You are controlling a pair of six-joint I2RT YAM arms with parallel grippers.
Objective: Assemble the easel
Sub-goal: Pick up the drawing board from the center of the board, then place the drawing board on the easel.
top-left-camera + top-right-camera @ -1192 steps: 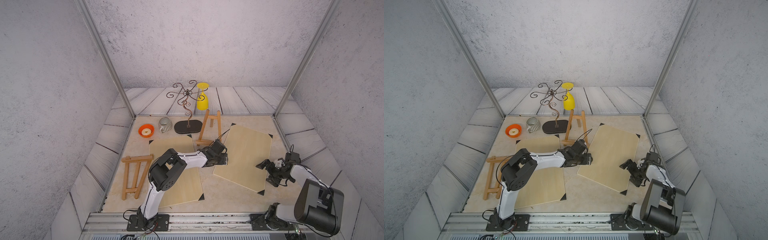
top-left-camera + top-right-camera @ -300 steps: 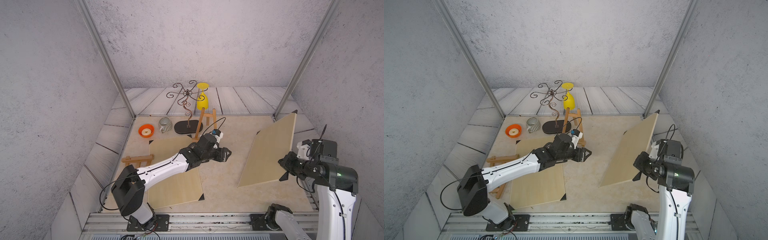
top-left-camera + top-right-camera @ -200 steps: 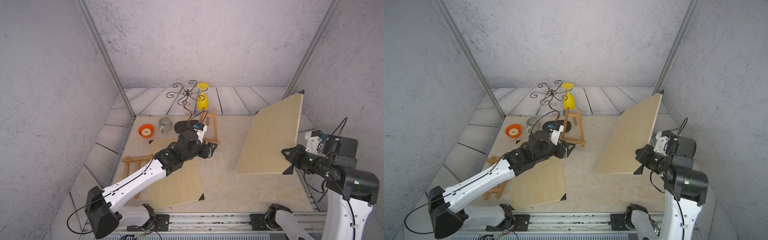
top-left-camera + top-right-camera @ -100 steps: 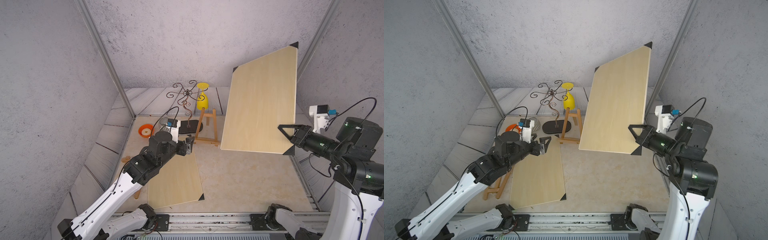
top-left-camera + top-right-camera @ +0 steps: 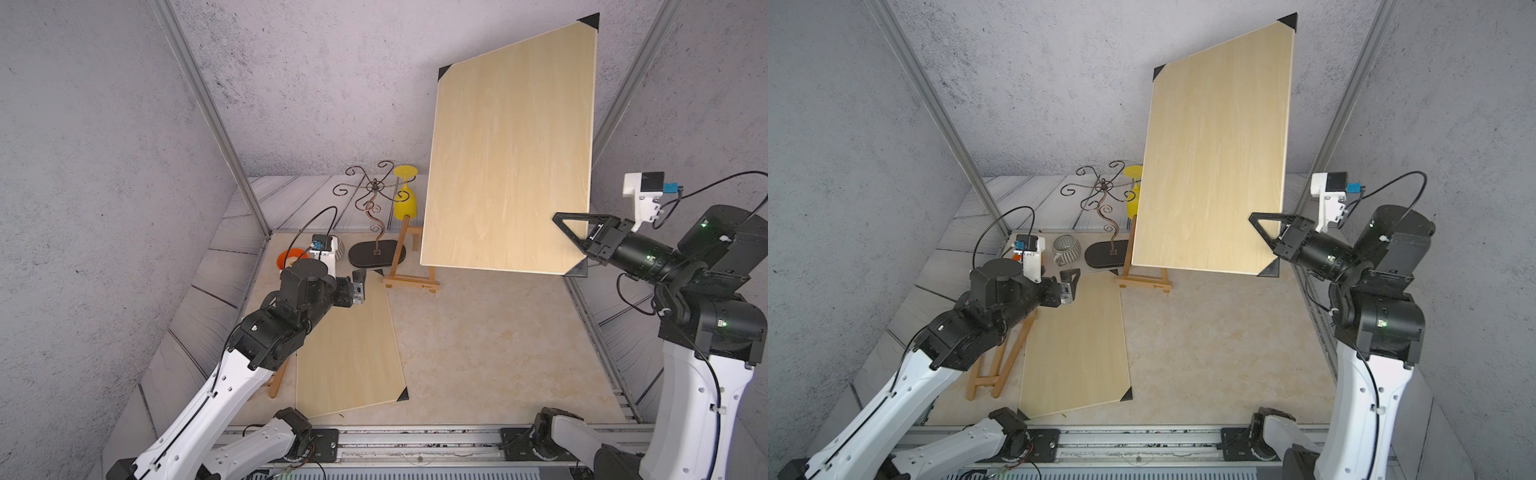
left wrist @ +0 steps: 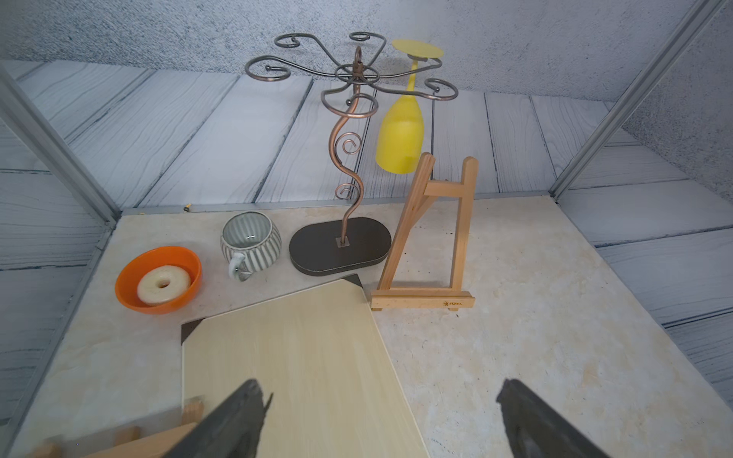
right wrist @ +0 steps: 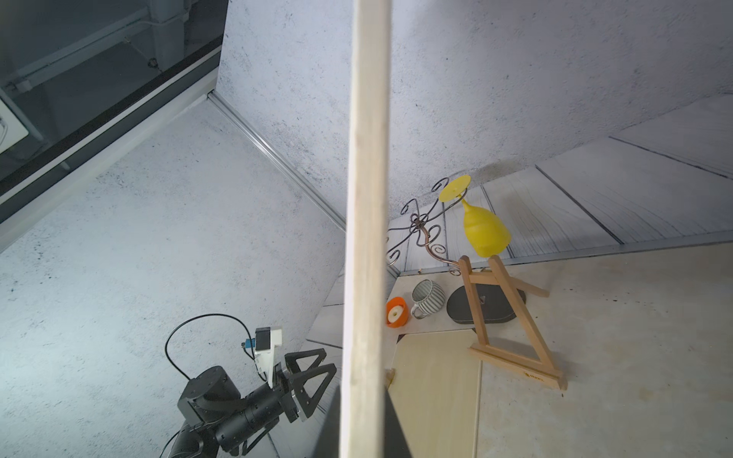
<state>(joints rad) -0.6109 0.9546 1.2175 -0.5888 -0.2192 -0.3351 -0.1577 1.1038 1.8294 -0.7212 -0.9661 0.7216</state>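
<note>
At far left, a lying easel point(image 5: 1000, 357) rested flat on the table under the left arm. It showed clearly in one top view, but the left wrist view caught only scraps of it. The left gripper point(image 7: 313, 374) hung empty above the flat board point(image 5: 349, 345), and the right wrist view showed its jaws spread wide. The left wrist view alone gave the orange bowl point(image 6: 131, 285) and its ring-shaped pastry point(image 6: 163, 284) in full, along with the striped mug point(image 6: 250, 238). Next came the wire rack point(image 5: 376, 195) with a yellow glass point(image 5: 405, 203) hanging upside down from it. The standing easel point(image 6: 426, 246) stood upright just beside the rack's base. It was whole in the left wrist view, but in both top views its upper part was covered by the held board point(image 5: 511, 153). That board was in the air, steeply tilted, and clear of the easel. The right gripper point(image 5: 579, 243) was clamped on it near a lower corner. The right wrist view showed only the board's thin edge point(image 7: 365, 198).
</note>
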